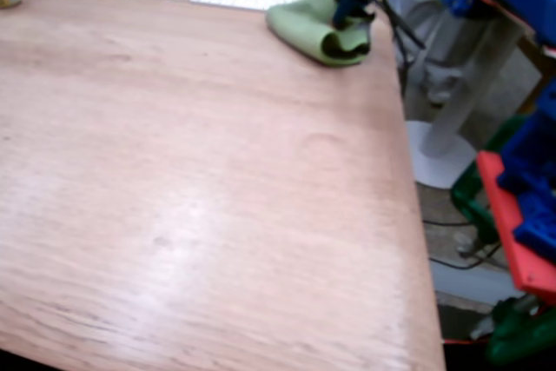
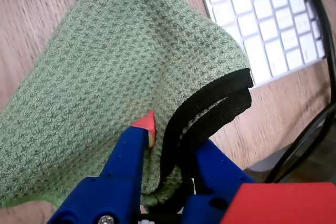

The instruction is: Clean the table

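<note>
Gripper (image 2: 165,142) closes on the folded green cloth (image 2: 121,77) at the counter's (image 1: 191,180) far right edge, beside the keyboard (image 2: 262,19); we judge a steady lift, carrying it toward bare wood.

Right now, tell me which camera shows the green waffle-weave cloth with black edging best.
The wrist view: the green waffle-weave cloth fills it, weave and black hem sharp, pinched by the blue gripper. The fixed view shows it small, blurred, at the wooden table's far edge.
</note>
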`<action>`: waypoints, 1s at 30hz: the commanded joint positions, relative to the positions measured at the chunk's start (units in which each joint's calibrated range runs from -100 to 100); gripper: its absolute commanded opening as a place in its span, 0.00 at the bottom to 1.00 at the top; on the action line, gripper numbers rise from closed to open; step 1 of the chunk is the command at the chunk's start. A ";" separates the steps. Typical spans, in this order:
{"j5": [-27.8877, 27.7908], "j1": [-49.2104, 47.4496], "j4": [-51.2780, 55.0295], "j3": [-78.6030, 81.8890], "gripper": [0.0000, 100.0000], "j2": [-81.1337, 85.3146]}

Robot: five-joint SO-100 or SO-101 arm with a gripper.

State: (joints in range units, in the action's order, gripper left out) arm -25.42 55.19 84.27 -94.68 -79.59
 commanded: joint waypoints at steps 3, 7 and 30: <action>0.05 1.66 5.39 0.53 0.01 8.58; 0.34 -4.94 5.47 0.63 0.01 29.16; 9.04 -82.77 -25.89 113.51 0.01 96.66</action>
State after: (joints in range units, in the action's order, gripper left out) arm -16.63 -23.44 60.58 14.25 13.96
